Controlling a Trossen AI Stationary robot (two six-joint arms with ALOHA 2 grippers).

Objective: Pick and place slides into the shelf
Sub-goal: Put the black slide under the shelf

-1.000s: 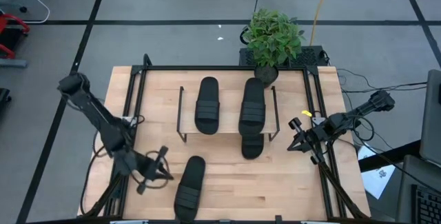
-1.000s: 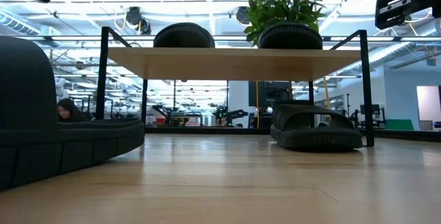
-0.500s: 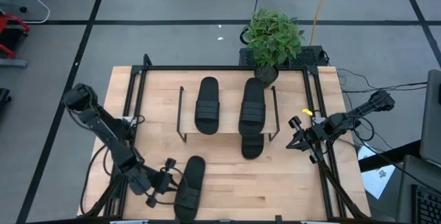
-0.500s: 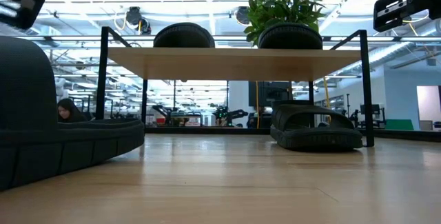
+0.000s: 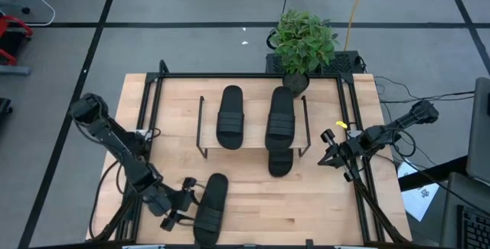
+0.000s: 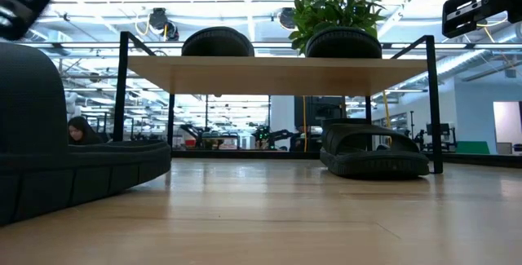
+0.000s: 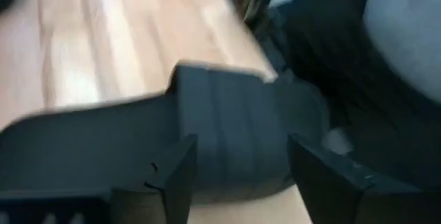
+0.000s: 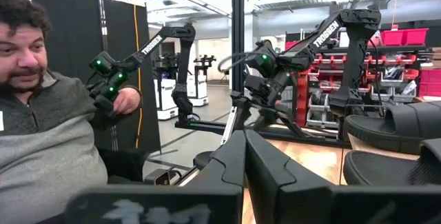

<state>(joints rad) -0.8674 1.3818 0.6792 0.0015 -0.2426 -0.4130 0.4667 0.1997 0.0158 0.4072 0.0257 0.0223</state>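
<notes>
Four black slides were in view from above. Two lay on top of the shelf: the left shelf slide and the right shelf slide. A third slide sat on the bench under the shelf's front edge, half covered by the board. The fourth, the loose slide, lay near the bench's front edge, well apart from the shelf.

The left gripper was positioned just beside the loose slide's strap, its fingers spread apart but still above and to the left of the ribbed band, with nothing grasped. The right gripper was parked at the bench's right rail, clenched and empty.

The step in hand was judged to be the grasp of the loose slide. It would be done well if the fingers were lowered evenly around the strap's middle before being closed, so that the sole would hang level when lifted.

Whether the fingers already touched the strap could not be told, as the left wrist view was blurred. The loose slide was cut off at the low view's left edge. A person was seen beyond the bench.
</notes>
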